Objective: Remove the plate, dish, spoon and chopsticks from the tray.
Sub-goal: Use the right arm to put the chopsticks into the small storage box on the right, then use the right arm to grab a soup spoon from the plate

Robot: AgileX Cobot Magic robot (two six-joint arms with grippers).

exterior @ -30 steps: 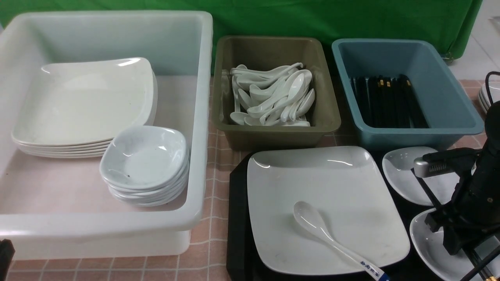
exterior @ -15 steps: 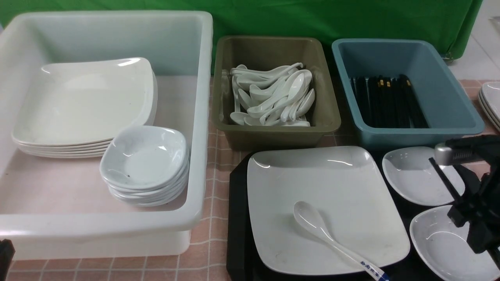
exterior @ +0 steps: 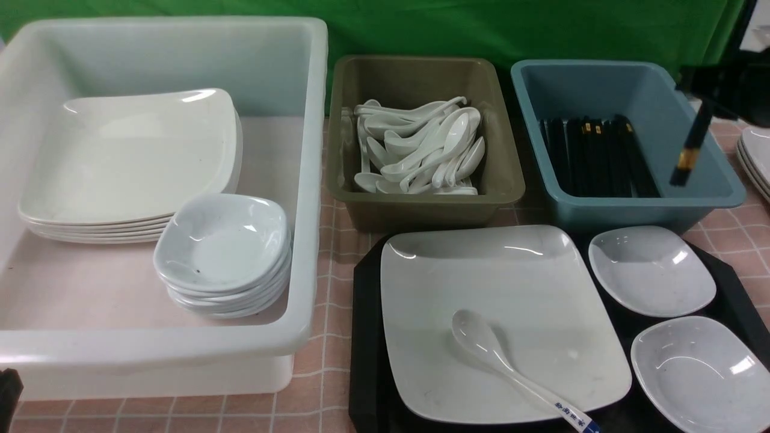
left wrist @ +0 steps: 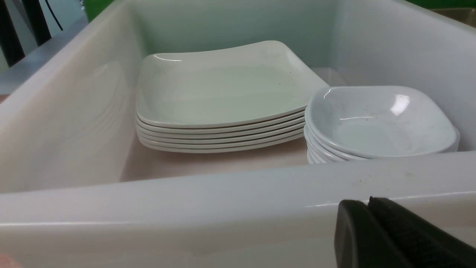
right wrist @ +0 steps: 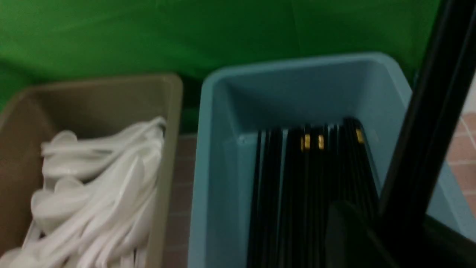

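The counter [exterior: 337,258] is pink, ruled in pale squares; a green sheet [exterior: 421,30] hangs behind it as a backdrop. The right jaws are raised at the far right corner, clamped on the chopsticks [exterior: 692,141] [right wrist: 427,111]; these hang tilted beneath them, gold band near the lower end, over the right side of a blue bin [exterior: 637,207]; more black sticks lie in that bin under the jaws. To the left of those jaws an olive bin [exterior: 421,207] is heaped with white spoons. Nearer and lower than the right jaws, the tray [exterior: 367,337] sits flat on the counter; the plate [exterior: 511,288] rests on it; the spoon [exterior: 511,373] lies on the plate, its blue-marked handle tip past the near edge; two small dishes [exterior: 652,270] lie on the tray beside the plate. The left jaws are pressed together, low, just outside the near wall of a white tub [left wrist: 186,208]; beyond them inside it stand stacked plates [left wrist: 223,93] and stacked bowls [left wrist: 379,119].
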